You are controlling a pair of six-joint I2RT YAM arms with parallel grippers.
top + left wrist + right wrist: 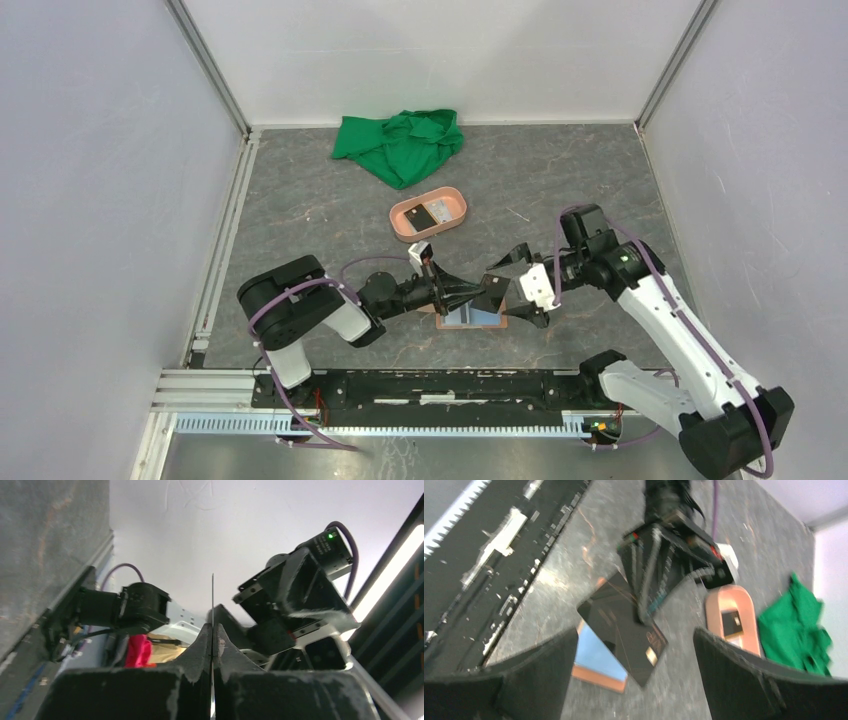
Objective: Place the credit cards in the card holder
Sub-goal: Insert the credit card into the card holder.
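My left gripper (478, 292) is shut on a black credit card (494, 291) and holds it above the tan card holder (470, 324). The card shows edge-on between the shut fingers in the left wrist view (212, 600). In the right wrist view the black card (624, 625) hangs tilted over the light blue inside of the card holder (599, 681). My right gripper (508, 290) is open and empty, its fingers (534, 680) on either side of the held card, apart from it. Another dark card (426, 214) lies in the pink tray (455, 200).
A green cloth (400, 145) lies at the back of the table and also shows in the right wrist view (796, 630). The pink tray (714, 615) stands just behind the grippers. White walls close in the left, right and back sides.
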